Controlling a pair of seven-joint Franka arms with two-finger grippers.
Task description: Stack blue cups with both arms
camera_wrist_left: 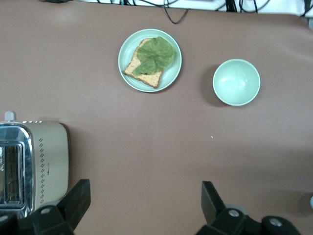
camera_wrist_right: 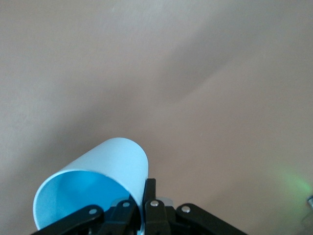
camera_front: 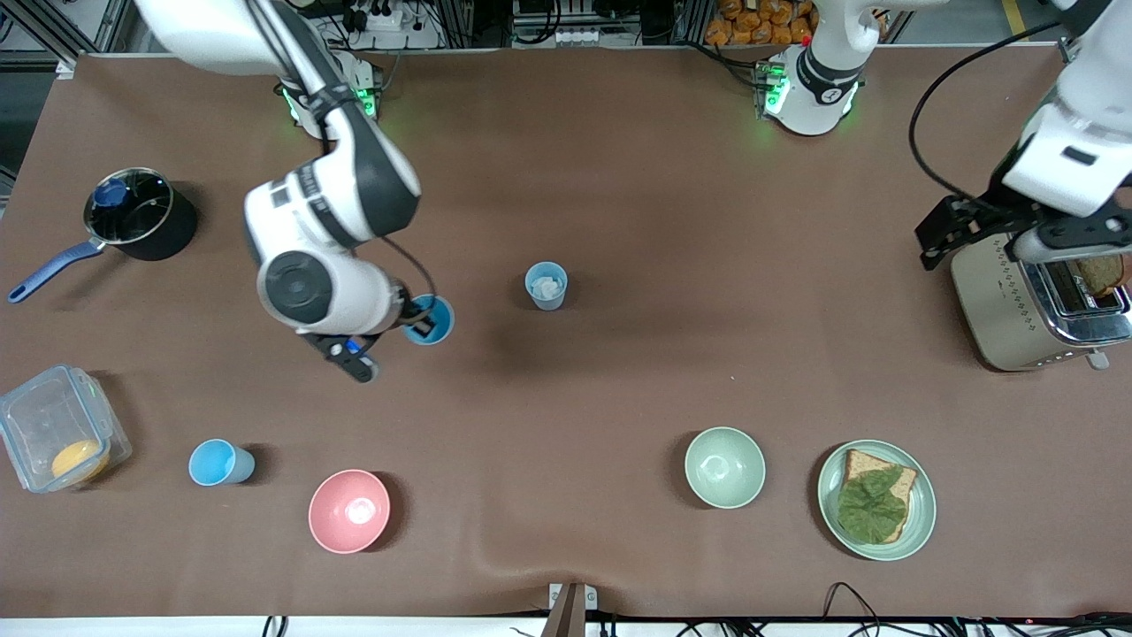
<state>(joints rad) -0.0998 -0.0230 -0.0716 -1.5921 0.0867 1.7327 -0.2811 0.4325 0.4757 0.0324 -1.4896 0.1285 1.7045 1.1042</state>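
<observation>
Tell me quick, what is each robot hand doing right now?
Right gripper: shut on a blue cup, fingers pinching its rim.
Left gripper: open, holding nothing, over the toaster.

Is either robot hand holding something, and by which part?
The right gripper pinches a blue cup by its rim wall. The left gripper is open, holding nothing.

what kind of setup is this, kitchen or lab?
Likely a robotics lab staged as a kitchen: kitchen props such as a toaster and saucepan sit on a brown-covered table, with cables and power strips along its edge.

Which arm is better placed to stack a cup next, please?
Right: the right gripper already grips a cup near the middle cup. The left gripper hangs open by the toaster.
</observation>
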